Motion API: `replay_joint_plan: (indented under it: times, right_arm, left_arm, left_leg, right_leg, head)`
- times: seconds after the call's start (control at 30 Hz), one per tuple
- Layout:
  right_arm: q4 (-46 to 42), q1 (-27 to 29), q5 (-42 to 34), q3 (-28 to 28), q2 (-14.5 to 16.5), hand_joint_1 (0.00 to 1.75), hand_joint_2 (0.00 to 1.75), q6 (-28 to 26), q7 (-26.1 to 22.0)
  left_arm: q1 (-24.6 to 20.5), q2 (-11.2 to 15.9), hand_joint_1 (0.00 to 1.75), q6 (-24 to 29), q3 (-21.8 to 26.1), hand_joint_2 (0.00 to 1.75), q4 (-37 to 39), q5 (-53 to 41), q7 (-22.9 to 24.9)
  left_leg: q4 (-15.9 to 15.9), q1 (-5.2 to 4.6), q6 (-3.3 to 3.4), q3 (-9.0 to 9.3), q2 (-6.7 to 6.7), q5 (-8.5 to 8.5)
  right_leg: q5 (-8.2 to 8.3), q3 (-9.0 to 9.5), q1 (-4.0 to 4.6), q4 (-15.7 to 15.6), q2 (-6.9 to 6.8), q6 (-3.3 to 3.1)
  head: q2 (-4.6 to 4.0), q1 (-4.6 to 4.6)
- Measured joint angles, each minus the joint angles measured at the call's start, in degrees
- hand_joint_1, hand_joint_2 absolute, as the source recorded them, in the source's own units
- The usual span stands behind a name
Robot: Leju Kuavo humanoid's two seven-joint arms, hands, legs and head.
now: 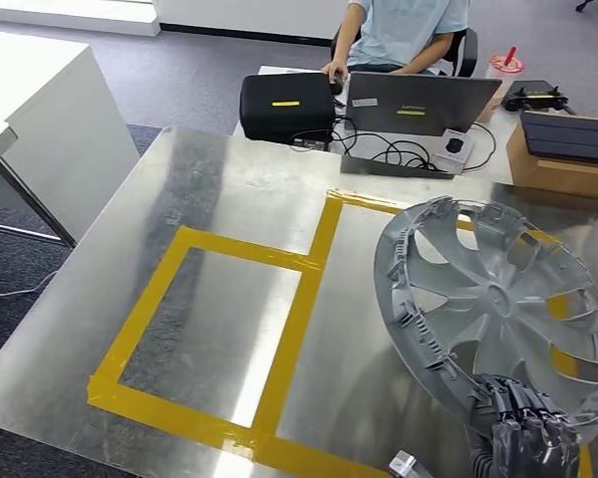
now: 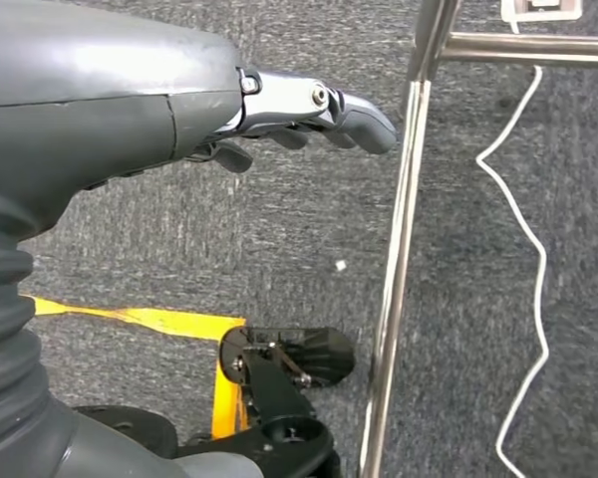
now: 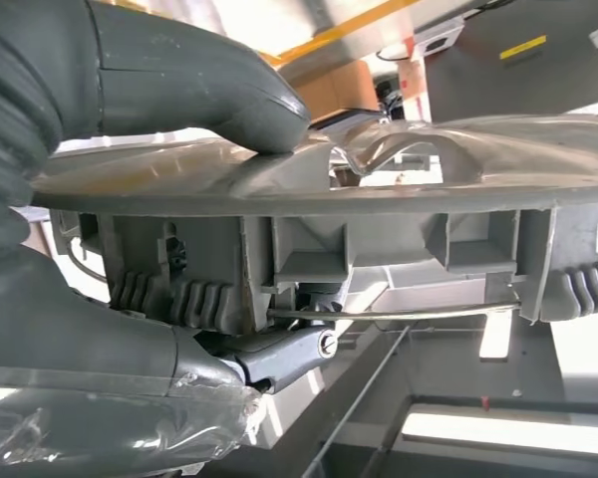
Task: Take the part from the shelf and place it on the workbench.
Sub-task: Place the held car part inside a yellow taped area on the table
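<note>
The right hand (image 1: 523, 423) held the grey wheel cover (image 1: 499, 299) by its rim, fingers on top and thumb (image 3: 285, 354) underneath. The cover hung tilted over the workbench (image 1: 228, 189), not down yet. The left hand (image 2: 303, 105) hung empty, fingers straight.

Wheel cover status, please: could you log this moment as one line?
right hand grips wheel cover rim | cover over workbench, right taped square | left hand hangs empty

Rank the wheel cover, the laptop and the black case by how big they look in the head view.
1. wheel cover, though it is nearest the camera
2. laptop
3. black case, clearly smaller than the laptop
</note>
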Motion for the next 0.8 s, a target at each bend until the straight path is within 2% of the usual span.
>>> replay_joint_plan:
  times: [0.07,0.1,0.13,0.17,0.2,0.23,0.27,0.3,0.33,0.37,0.43,0.47,0.5,0.53,0.63,0.67,0.77,0.8]
  right_arm:
    - [0.03,0.03,0.00,-0.01,0.00,1.75,1.75,0.00,0.02]
    - [0.03,0.02,0.00,0.00,0.00,1.75,1.75,0.00,0.02]
    - [0.03,0.02,0.00,0.01,0.00,1.75,1.75,0.00,0.02]
    - [0.03,0.01,0.00,0.01,0.00,1.75,1.75,0.00,0.02]
    - [0.03,0.02,0.00,0.01,0.00,1.75,1.75,0.00,0.03]
    - [0.04,0.03,0.01,0.00,0.00,1.75,1.75,0.00,0.03]
    - [0.04,0.04,0.01,-0.01,0.00,1.75,1.75,0.00,0.03]
    - [0.04,0.04,0.02,-0.01,0.00,1.75,1.75,0.00,0.03]
    - [0.04,0.04,0.02,-0.01,0.00,1.75,1.75,0.00,0.03]
    - [0.04,0.04,0.02,-0.01,0.00,1.75,1.75,0.00,0.03]
    - [0.05,0.05,0.02,-0.01,0.00,1.75,1.75,0.00,0.07]
    - [0.06,0.06,0.02,-0.02,0.00,1.75,1.75,0.00,0.10]
    - [0.07,0.06,0.02,-0.02,0.00,1.75,1.75,0.00,0.14]
    - [0.08,0.07,0.02,-0.03,0.00,1.75,1.75,0.00,0.16]
    - [0.14,0.12,0.02,-0.03,0.00,1.75,1.75,0.00,0.16]
    - [0.16,0.13,0.02,-0.03,0.00,1.75,1.75,0.00,0.16]
    - [0.34,0.12,-0.22,-0.03,0.00,1.75,1.75,0.00,0.46]
    - [0.58,0.11,-0.66,-0.05,-0.01,1.75,1.75,0.00,0.74]
  left_arm:
    - [0.01,-0.01,0.00,0.00,0.03,1.75,0.00,0.00,-0.01]
    - [0.05,-0.01,0.00,0.00,0.04,1.75,0.00,0.00,-0.01]
    - [0.08,-0.01,0.00,0.00,0.05,1.75,0.00,0.00,-0.01]
    - [0.08,-0.01,0.00,0.00,0.07,1.75,0.00,0.01,-0.01]
    - [0.09,-0.01,0.00,0.00,0.07,1.75,0.00,0.02,-0.01]
    - [0.07,0.00,0.00,0.00,0.07,1.75,0.00,0.02,-0.01]
    - [0.06,0.01,0.00,0.00,0.08,1.75,0.00,0.02,-0.01]
    - [0.06,0.02,0.00,0.00,0.08,1.75,0.00,0.02,0.00]
    - [0.05,0.02,0.00,0.00,0.09,1.75,0.00,0.02,0.00]
    - [0.02,0.02,0.00,0.01,0.10,1.75,0.00,0.02,-0.01]
    - [-0.16,0.02,0.00,0.03,0.13,1.75,0.00,-0.02,-0.02]
    - [-0.25,0.01,0.00,0.04,0.14,1.75,0.00,-0.05,-0.03]
    - [-0.33,0.01,0.00,0.05,0.15,1.75,0.00,-0.07,-0.04]
    - [-0.33,0.01,0.00,0.07,0.16,1.75,0.00,-0.08,-0.06]
    - [-0.16,0.03,0.00,0.13,0.36,1.75,0.00,-0.08,-0.07]
    - [-0.14,0.01,0.00,0.14,0.44,1.75,0.00,-0.09,-0.06]
    - [-0.13,-0.02,0.00,0.13,0.56,1.75,0.00,-0.09,-0.04]
    - [-0.13,-0.01,0.00,0.14,0.58,1.75,0.00,-0.10,0.00]
  left_leg:
    - [0.01,0.14,-0.77,-0.26,-0.05,0.32]
    - [0.51,0.20,-1.07,-0.65,-0.04,-0.54]
    - [2.03,0.21,-1.30,-1.34,-0.02,-2.42]
    - [4.80,0.22,-1.44,-2.35,0.02,-5.17]
    - [8.53,0.19,-1.55,-3.52,0.05,-8.09]
    - [12.39,0.17,-1.62,-4.53,0.05,-10.32]
    - [15.22,0.14,-1.62,-4.96,0.05,-11.35]
    - [16.22,0.11,-1.53,-4.52,0.05,-11.16]
    - [14.91,0.07,-1.37,-2.92,0.06,-9.99]
    - [11.73,0.01,-1.14,-0.35,0.07,-8.54]
    - [3.53,-0.19,-0.64,5.60,0.12,-7.16]
    - [0.68,-0.30,-0.42,7.41,0.14,-7.22]
    - [-0.91,-0.38,-0.32,8.29,0.15,-7.50]
    - [-1.35,-0.41,-0.30,8.26,0.13,-7.52]
    - [-1.45,-0.57,-0.08,8.04,0.13,-7.26]
    - [-1.44,-0.65,0.13,8.00,0.13,-7.12]
    - [-1.30,-0.83,0.64,7.53,0.13,-6.66]
    - [-1.25,-0.87,0.73,7.33,0.14,-6.52]
  right_leg:
    - [0.58,-1.07,0.04,0.06,0.03,-0.92]
    - [1.01,-1.39,0.00,0.04,-0.06,-1.46]
    - [1.58,-1.81,-0.08,-0.05,-0.17,-1.95]
    - [2.16,-2.32,-0.12,-0.04,-0.28,-2.29]
    - [2.74,-2.90,-0.06,-0.01,-0.35,-2.52]
    - [3.31,-3.63,0.04,0.03,-0.43,-2.63]
    - [3.84,-4.33,0.15,0.07,-0.50,-2.67]
    - [4.30,-4.99,0.24,0.11,-0.56,-2.65]
    - [4.68,-5.60,0.30,0.14,-0.59,-2.58]
    - [5.00,-6.10,0.33,0.18,-0.60,-2.45]
    - [5.50,-6.82,0.46,0.38,-0.61,-2.03]
    - [5.76,-6.98,0.53,0.51,-0.65,-1.74]
    - [5.88,-7.11,0.61,0.65,-0.70,-1.56]
    - [5.76,-7.23,0.66,0.72,-0.73,-1.86]
    - [5.75,-7.62,0.65,0.39,-0.70,-3.35]
    - [6.14,-7.65,0.60,0.16,-0.68,-3.17]
    - [7.56,-7.33,0.36,-0.39,-0.66,-1.45]
    - [7.90,-7.34,0.30,-0.48,-0.64,-1.07]
  head:
    - [-0.01,-0.04]
    - [-0.01,-0.12]
    - [-0.01,-0.23]
    - [-0.01,-0.41]
    - [-0.01,-0.54]
    - [-0.01,-0.62]
    - [-0.01,-0.64]
    - [-0.01,-0.64]
    - [-0.01,-0.65]
    - [-0.01,-0.65]
    - [0.00,-0.66]
    - [0.00,-0.64]
    - [0.00,-0.64]
    - [0.00,-0.59]
    - [-0.01,-0.40]
    - [-0.01,-0.37]
    - [-0.01,-0.36]
    - [-0.01,-0.37]
